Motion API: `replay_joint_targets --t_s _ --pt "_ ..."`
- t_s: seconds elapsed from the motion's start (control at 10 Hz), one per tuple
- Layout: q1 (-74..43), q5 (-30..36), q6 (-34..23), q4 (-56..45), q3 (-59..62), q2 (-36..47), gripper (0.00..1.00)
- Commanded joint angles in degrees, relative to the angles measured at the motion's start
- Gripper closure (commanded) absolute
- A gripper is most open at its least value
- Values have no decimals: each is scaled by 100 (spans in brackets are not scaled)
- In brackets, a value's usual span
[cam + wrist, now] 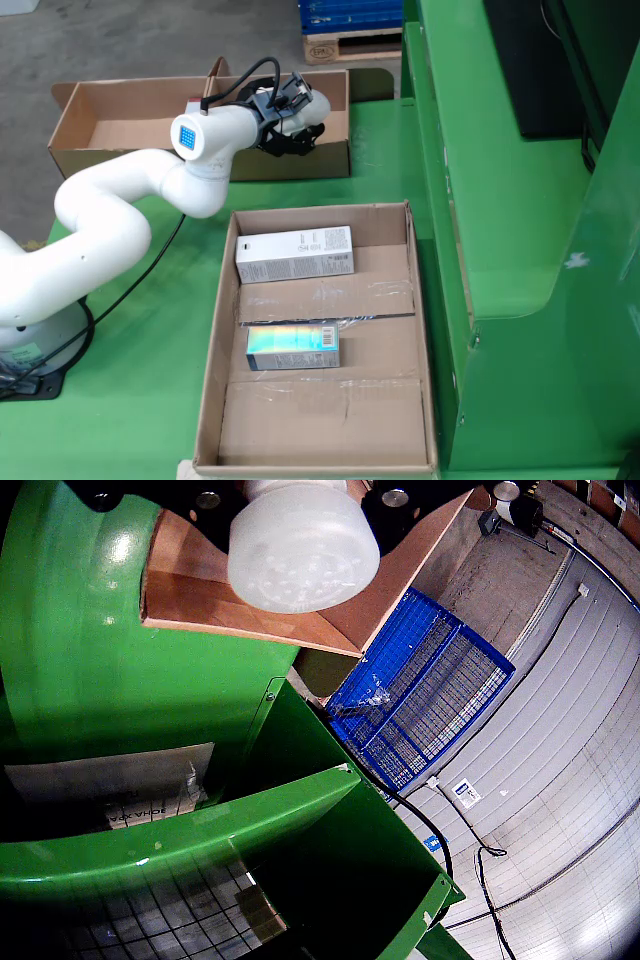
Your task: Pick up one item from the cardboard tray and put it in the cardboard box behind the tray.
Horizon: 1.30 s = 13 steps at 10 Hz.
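Note:
My gripper has two black fingers, and it holds a white bottle in the wrist view. In the fixed view the gripper [300, 118] is at the right end of the open cardboard box [110, 130] behind the tray, level with its rim. A brown flap of that box [200, 595] shows right behind the held bottle. The cardboard tray [320, 420] holds a long white carton [295, 253] at its far end and a shiny teal carton [292, 346] near its middle, both lying flat.
A green machine housing [520, 200] rises along the tray's right side and also fills the wrist view [80, 650]. A blue wire cage [430, 690] lies on the floor. A blue pallet [350, 15] stands behind the box. A black cable [150, 270] runs left of the tray.

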Motion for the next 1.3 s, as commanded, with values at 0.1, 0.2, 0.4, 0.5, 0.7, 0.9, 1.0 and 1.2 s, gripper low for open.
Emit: replay_joint_targets --t_s 0.1,0.2,0.4,0.5,0.7,0.9,1.0,1.2 --pt "-29 -7 37 39 140 253 80" --pt "-29 -7 37 39 140 253 70" --pt "-29 -7 37 39 140 253 50" --pt "-29 -7 37 39 140 253 40" --pt "-29 -7 37 39 140 253 20" --pt "-29 -7 37 39 140 253 0" --pt "-29 -7 37 39 140 253 0" --pt "-29 -7 37 39 140 253 0"
